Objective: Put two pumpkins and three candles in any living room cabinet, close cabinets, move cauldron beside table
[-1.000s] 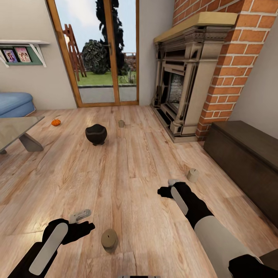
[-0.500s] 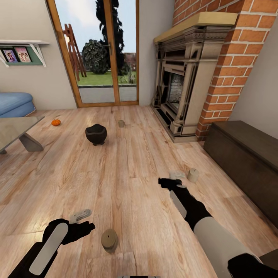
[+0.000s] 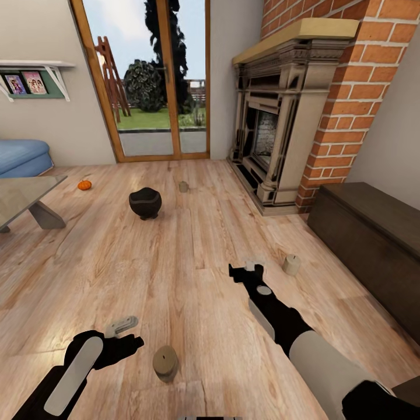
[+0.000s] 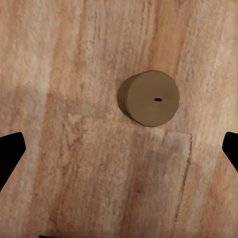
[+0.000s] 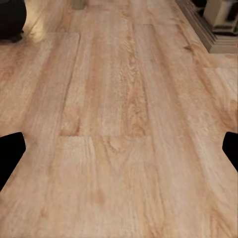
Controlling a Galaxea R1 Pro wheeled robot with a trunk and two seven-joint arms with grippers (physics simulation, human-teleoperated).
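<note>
1. While nothing is yet in either grip, the step in hand reads as gathering the candles; the brown candle [image 3: 165, 361] is taken as landmark, upright on the floor [image 3: 192, 262].
2. Left gripper [image 3: 121, 325]: just beside the landmark, hovering low, jaws wide, empty. In the left wrist view the brown candle [image 4: 148, 98] lies ahead of the spread fingertips [image 4: 10, 153].
3. Right gripper [image 3: 246, 269]: farther off, jaws wide, empty, with bare floor [image 5: 119, 129] between them.
4. Pale candle [image 3: 291, 264]: near the right gripper, beyond the landmark.
5. Cabinet [image 3: 373, 245]: beyond the pale candle, fronts closed.
6. Cauldron [image 3: 145, 202], third candle [image 3: 183, 186], one pumpkin [image 3: 84, 185], table [image 3: 23, 198]: well beyond the landmark.
7. Next move, as judged: lower one gripper squarely around its candle, then close.
</note>
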